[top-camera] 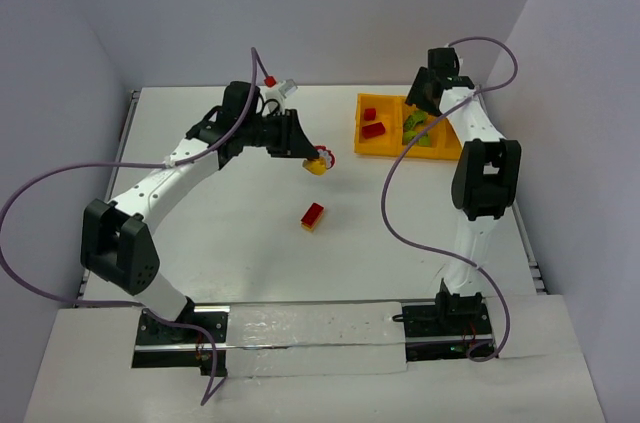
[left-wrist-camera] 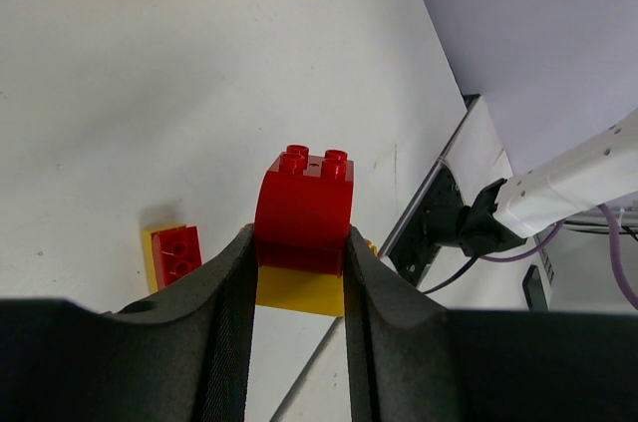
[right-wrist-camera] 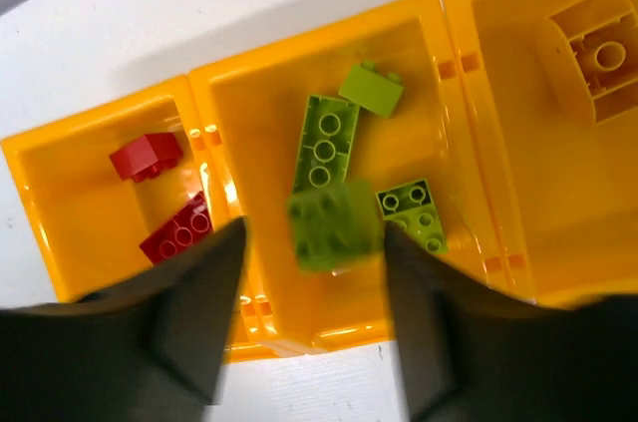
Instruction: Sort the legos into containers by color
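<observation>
A white tabletop sits boxed in by plain pale walls behind it and on both its sides (faintly lilac), under even, soft light.

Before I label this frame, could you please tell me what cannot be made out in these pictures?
- Top view: the right arm covers the tray's right-hand compartment, hiding its contents.
- Right wrist view: the green brick at the right gripper is blurred; its studs are unreadable.
- Left wrist view: the left gripper hides most of the yellow brick under the red brick.
</observation>
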Controlling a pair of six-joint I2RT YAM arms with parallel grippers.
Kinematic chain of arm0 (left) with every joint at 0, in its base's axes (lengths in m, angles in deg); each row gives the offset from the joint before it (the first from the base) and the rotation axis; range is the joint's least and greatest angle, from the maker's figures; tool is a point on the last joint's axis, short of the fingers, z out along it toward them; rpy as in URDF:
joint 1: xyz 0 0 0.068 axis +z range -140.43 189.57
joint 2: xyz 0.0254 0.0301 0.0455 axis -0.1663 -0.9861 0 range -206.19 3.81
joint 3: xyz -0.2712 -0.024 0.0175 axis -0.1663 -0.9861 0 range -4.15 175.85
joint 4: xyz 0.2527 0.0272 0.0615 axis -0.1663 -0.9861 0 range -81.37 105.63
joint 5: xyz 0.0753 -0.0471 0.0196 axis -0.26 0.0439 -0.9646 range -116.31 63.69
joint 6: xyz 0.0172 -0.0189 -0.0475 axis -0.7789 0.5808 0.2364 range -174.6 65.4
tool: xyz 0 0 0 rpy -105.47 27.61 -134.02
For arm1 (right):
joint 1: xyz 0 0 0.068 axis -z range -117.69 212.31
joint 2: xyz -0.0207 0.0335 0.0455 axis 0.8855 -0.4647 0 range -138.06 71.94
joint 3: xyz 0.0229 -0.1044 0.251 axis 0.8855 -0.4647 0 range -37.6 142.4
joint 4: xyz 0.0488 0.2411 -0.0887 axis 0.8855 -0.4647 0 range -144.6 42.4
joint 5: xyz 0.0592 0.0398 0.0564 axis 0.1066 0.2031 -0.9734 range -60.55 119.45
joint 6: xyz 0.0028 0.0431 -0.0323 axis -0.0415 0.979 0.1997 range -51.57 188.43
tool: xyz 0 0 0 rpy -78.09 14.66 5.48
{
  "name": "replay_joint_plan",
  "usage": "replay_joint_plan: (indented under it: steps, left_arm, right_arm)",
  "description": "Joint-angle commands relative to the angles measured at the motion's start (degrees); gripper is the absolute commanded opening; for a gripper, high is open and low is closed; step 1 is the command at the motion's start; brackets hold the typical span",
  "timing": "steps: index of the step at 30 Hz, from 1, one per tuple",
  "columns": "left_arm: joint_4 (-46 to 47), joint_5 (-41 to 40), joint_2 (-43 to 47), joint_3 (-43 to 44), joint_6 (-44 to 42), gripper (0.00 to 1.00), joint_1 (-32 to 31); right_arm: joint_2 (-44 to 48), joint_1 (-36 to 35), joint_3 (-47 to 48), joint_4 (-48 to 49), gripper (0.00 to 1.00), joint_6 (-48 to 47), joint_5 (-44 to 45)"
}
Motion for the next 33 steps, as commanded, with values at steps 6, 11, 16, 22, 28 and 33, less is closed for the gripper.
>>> replay_joint_plan:
  steps: [6, 11, 16, 22, 28, 33]
  left_arm:
    - [-0.5, -3.9, 1.2, 5.7, 2.0, 0.0, 0.5]
    - [0.5, -8.1, 1.2, 6.3, 5.1, 0.0, 1.0]
    - [2.2, -12.8, 0.3, 7.0, 8.9, 0.0, 1.1]
    - [1.2, -19.4, -1.5, 9.2, 12.0, 0.0, 0.6]
    - [-0.2, -27.2, -2.2, 10.3, 15.4, 0.0, -0.2]
    - [-1.5, -29.2, -3.0, 11.4, 16.6, 0.0, -1.5]
  right_arm:
    - [5.8, 0.2, 1.4, -0.2, 0.74, -1.9, 2.4]
    - [19.8, -1.7, -12.6, 4.1, 0.72, -2.9, -4.6]
    - [35.9, -10.3, -28.0, 10.6, 0.73, -8.0, -12.4]
    - [48.9, -21.0, -38.3, 13.9, 0.74, -6.7, -19.2]
    - [50.3, -25.7, -39.8, 14.6, 0.75, 14.1, -20.1]
    - [47.2, -33.0, -38.0, 16.5, 0.77, 17.4, -12.8]
